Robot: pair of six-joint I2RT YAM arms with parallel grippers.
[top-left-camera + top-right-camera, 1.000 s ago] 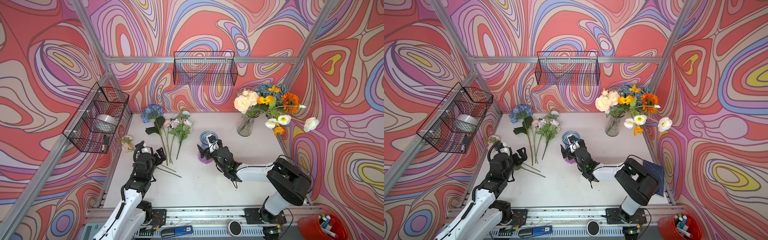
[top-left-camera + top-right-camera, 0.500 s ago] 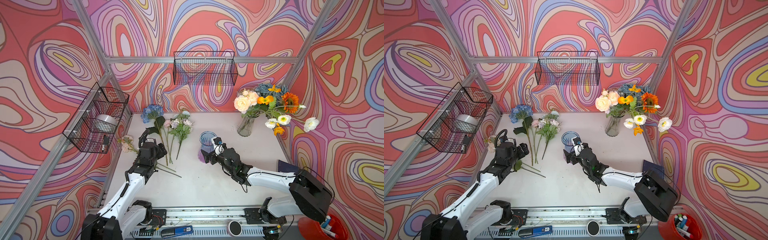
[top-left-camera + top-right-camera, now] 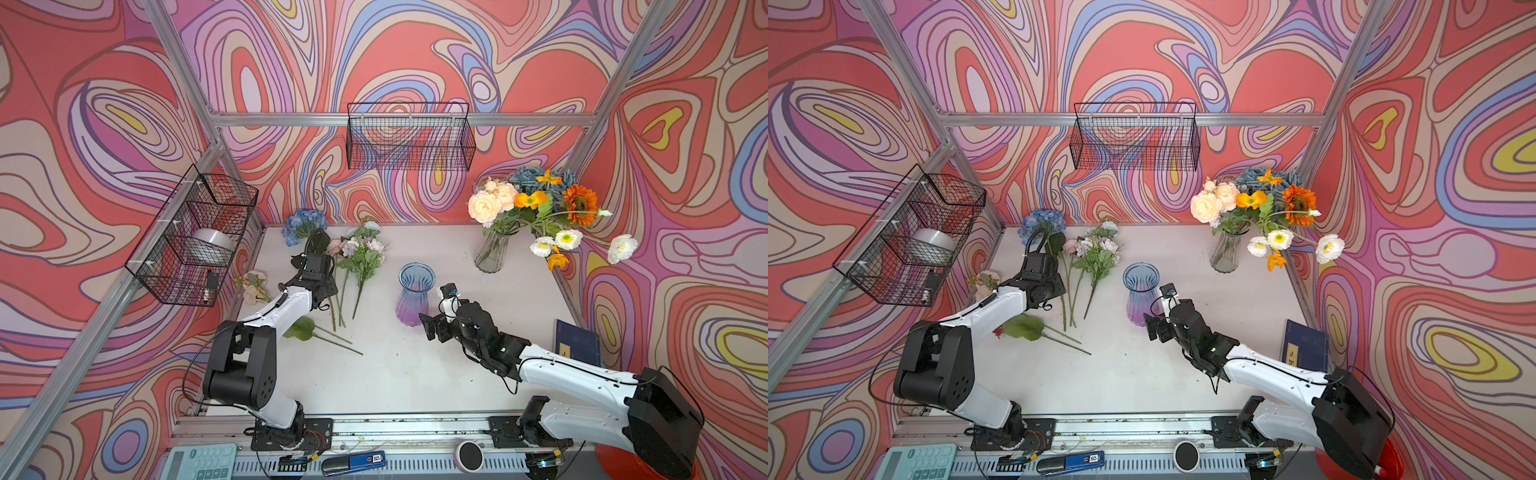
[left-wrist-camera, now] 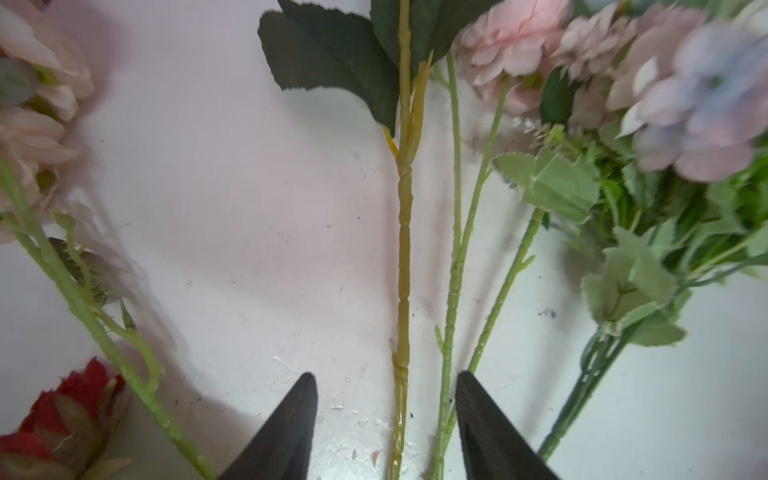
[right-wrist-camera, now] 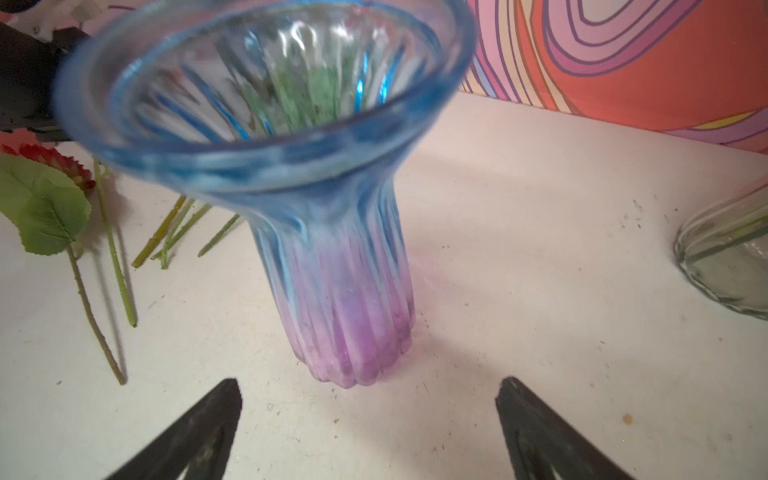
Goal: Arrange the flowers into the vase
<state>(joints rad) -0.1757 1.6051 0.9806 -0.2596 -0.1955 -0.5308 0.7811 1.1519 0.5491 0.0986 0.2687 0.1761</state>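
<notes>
An empty blue-to-purple glass vase (image 3: 415, 297) (image 3: 1141, 291) (image 5: 332, 249) stands upright mid-table. My right gripper (image 3: 436, 309) (image 5: 368, 384) is open just short of its base, not touching it. Loose flowers lie at the left: a blue head (image 3: 303, 222), a pink and lilac bunch (image 3: 361, 249) (image 4: 702, 104), a peach one (image 3: 253, 286). My left gripper (image 3: 326, 289) (image 4: 384, 378) is down over their stems. Its jaws are half narrowed but open. A yellow-green stem (image 4: 403, 249) and a thin green stem (image 4: 453, 291) lie between them.
A clear glass vase (image 3: 492, 253) full of flowers (image 3: 536, 203) stands at the back right. A leafy stem (image 3: 301, 328) lies beside the left arm. A dark blue book (image 3: 577, 343) lies at the right edge. Wire baskets (image 3: 195, 237) (image 3: 409, 137) hang on the walls.
My left arm has reached forward over the stems, and its jaws have narrowed. My right gripper has drawn back from the vase towards the front right, still open.
</notes>
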